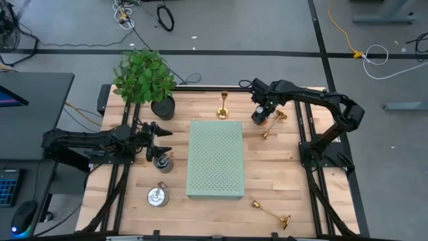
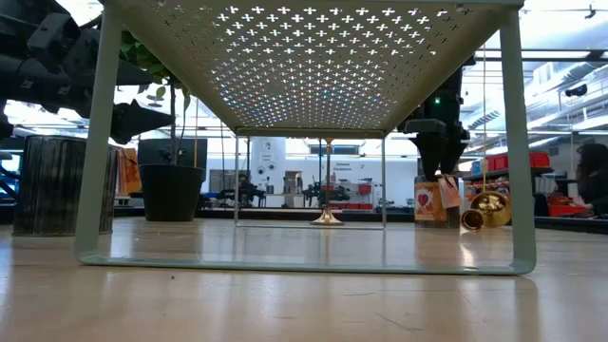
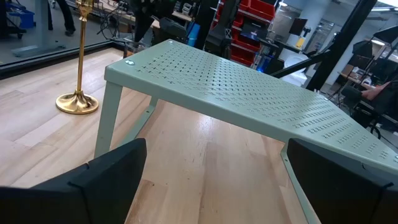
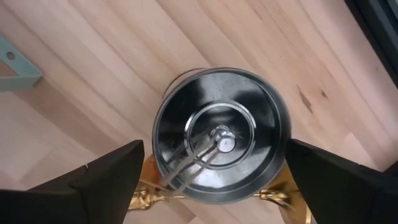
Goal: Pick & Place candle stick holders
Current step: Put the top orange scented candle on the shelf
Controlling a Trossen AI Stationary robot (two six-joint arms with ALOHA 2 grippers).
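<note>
Right claw poised above a tin, with a fallen candlestick lying under it.

On the counter (image 1: 281,167), beside the green perforated rack (image 1: 215,159), the right claw (image 4: 211,168) hangs with fingers spread wide over a round metal tin (image 4: 221,134). A toppled candle stick holder (image 1: 272,124) lies right beside the tin, on the side away from the rack (long axis slanting across the boards). The right arm is plainly nearer. Another holder (image 1: 223,106) stands upright at the rack's far edge; a third (image 1: 271,214) lies at the near right. The left claw (image 3: 211,180), spread, waits left of the rack.
</note>
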